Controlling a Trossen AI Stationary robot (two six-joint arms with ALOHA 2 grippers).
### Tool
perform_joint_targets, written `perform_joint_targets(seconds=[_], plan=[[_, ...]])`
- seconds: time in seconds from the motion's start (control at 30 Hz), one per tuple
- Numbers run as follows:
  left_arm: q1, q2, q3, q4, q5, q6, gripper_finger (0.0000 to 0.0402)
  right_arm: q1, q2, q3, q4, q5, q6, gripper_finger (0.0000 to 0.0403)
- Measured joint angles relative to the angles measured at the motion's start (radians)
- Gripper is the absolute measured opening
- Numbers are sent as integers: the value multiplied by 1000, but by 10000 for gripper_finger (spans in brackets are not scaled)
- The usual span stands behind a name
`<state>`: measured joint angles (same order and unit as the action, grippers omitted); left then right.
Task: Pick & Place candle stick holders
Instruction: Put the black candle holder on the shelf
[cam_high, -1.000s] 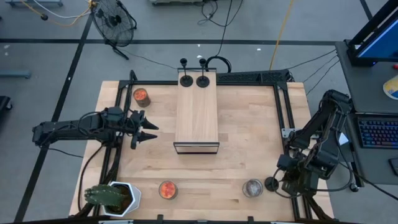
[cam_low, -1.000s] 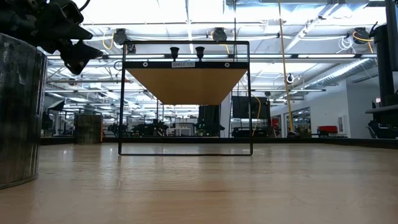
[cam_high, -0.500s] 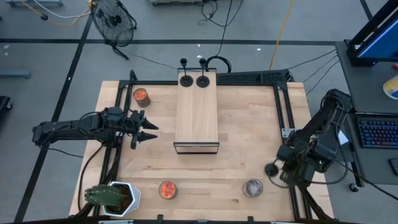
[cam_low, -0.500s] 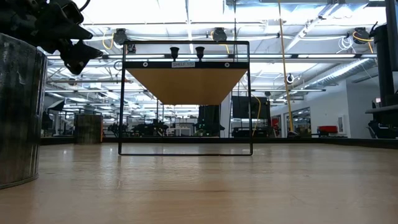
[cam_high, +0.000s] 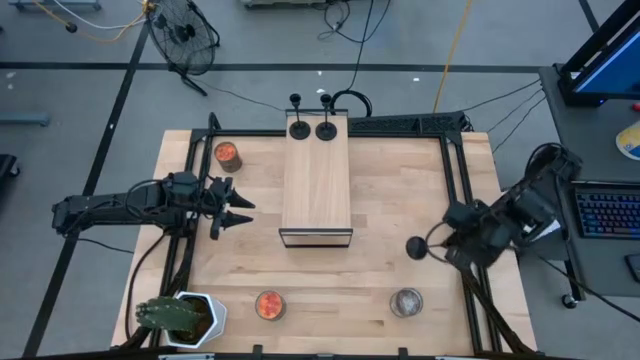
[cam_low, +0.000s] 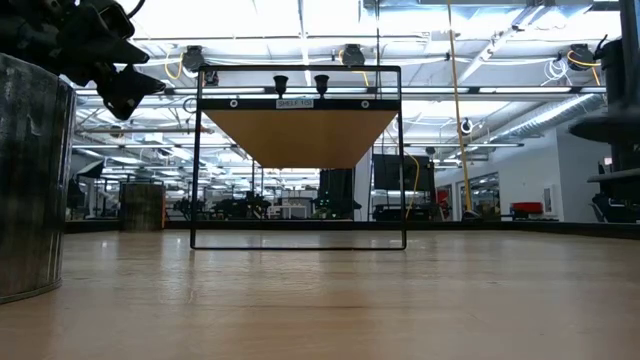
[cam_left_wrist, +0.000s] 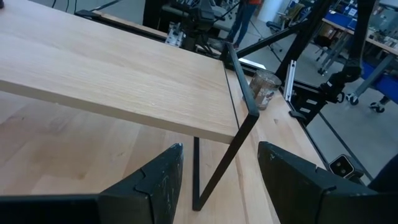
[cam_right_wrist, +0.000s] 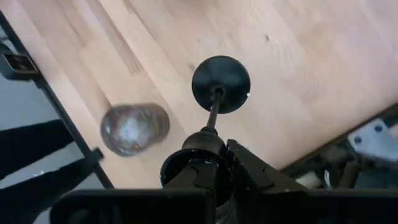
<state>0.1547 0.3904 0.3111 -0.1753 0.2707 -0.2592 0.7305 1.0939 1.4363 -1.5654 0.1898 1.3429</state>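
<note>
Right wrist view: the right gripper (cam_right_wrist: 214, 163) was clamped on the stem end of a candle stick holder (cam_right_wrist: 220, 83), disc base pointing away from the fingers, carried above bare tabletop. A clear glass jar (cam_right_wrist: 135, 128) stood on the wood to the left of centre in that frame, near the table's dark edge rail.

High view: right gripper (cam_high: 450, 243) at right of centre, the held holder's disc (cam_high: 417, 247) sticking out toward the frame's left, over open wood. Same jar (cam_high: 406, 301) below it, apart. Wooden shelf (cam_high: 316, 178) at the middle, a long plank on a thin black frame; two more holders (cam_high: 298, 130) (cam_high: 326, 130) sat side by side on its upper end. Open table lay between the carried holder and the shelf.

Left gripper (cam_high: 233, 210) at left of centre, fingers spread and holding nothing, pointing at the shelf's side from close by. A red-filled jar (cam_high: 228, 154) at upper left, another (cam_high: 268, 304) at lower centre-left, a potted plant in a white pot (cam_high: 184, 317) at lower left.

Low view: shelf (cam_low: 298, 130) seen end-on in mid-frame, the two holders small on top.
</note>
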Motion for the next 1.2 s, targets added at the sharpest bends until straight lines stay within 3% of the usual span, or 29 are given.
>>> perform_joint_targets(seconds=[0.57, 1.0, 1.2], plan=[[0, 0, 0, 2, 0, -8, 214, -526, 76, 228, 424, -6, -678, 11], [0, 0, 0, 2, 0, -11, 214, -868, 384, 538, 491, -67, -1093, 11], [0, 0, 0, 2, 0, -16, 214, -987, 523, 609, 492, -173, -1174, 11]])
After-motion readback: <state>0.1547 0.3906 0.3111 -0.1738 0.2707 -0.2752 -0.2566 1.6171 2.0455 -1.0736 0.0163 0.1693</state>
